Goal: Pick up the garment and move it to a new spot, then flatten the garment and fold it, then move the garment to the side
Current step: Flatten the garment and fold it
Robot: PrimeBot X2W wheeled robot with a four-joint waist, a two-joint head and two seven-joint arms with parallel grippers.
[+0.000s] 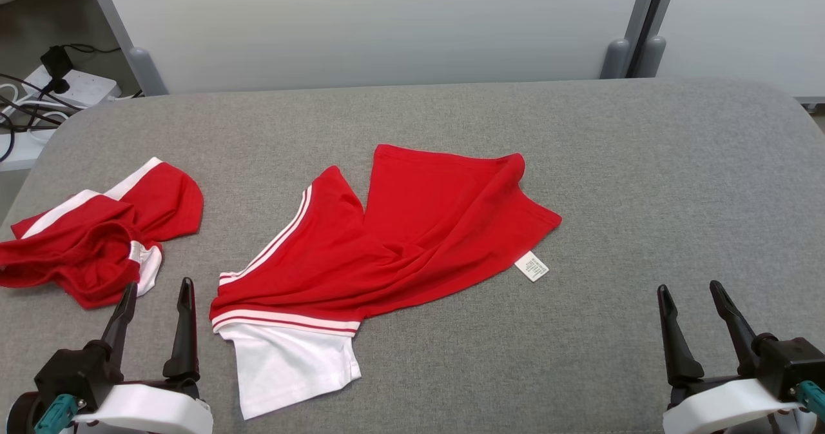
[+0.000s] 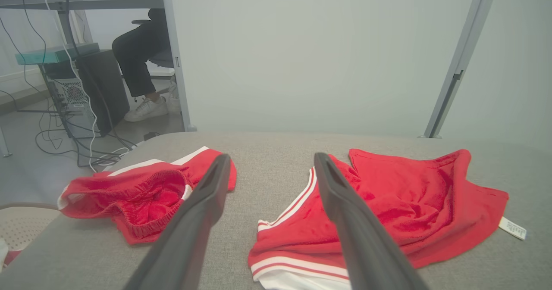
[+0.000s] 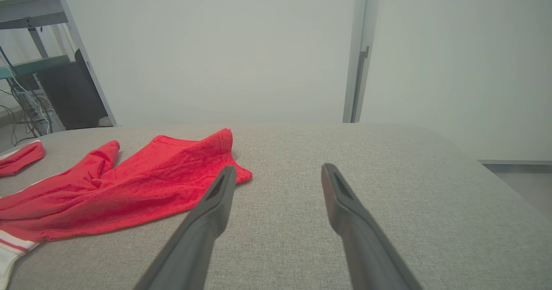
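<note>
The counter (image 1: 644,163) before me is covered in grey fabric, its far corners rounded. Pale partition panels (image 1: 387,28) on grey posts (image 1: 617,53) stand right behind its far edge. Beyond the far left corner I see a white power strip (image 1: 87,86) with cables on the floor, a computer tower (image 2: 75,96) under a desk, and a seated person's legs (image 2: 138,61).

L gripper (image 1: 159,284), R gripper (image 1: 688,286): both agape
</note>
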